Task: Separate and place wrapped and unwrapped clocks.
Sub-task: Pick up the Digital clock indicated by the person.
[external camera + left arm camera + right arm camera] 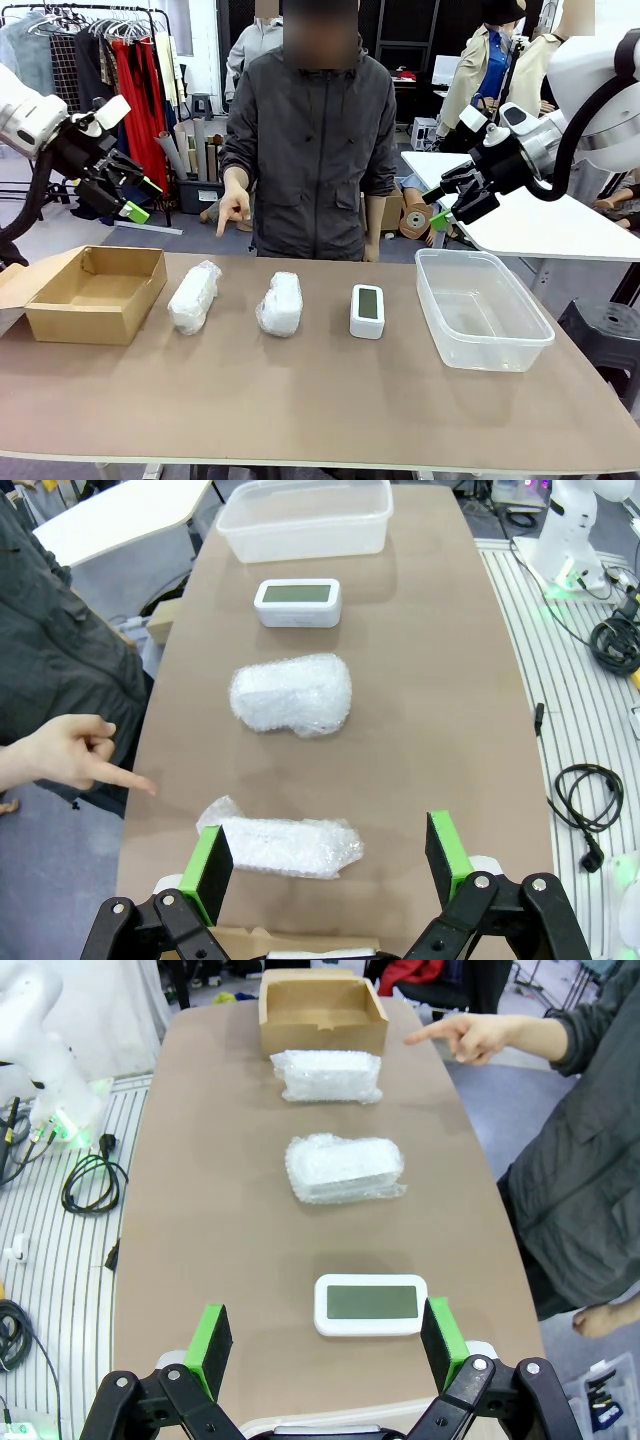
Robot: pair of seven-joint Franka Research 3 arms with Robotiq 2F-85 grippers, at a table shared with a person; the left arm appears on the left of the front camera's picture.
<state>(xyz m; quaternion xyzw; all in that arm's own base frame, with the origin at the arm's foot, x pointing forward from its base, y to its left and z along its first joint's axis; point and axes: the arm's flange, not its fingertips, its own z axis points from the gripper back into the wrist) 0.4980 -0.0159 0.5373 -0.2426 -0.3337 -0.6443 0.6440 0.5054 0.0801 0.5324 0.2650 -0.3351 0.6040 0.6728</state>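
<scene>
Both arms hang raised above the worktop's [300, 400] ends, left fingers [135, 212] and right fingers [438, 218] spread wide and empty. Left wrapped clock [194, 297], second wrapped clock [280, 303] and bare clock [367, 310] lie in a row between cardboard box [60, 325] and clear tub [490, 360].
</scene>
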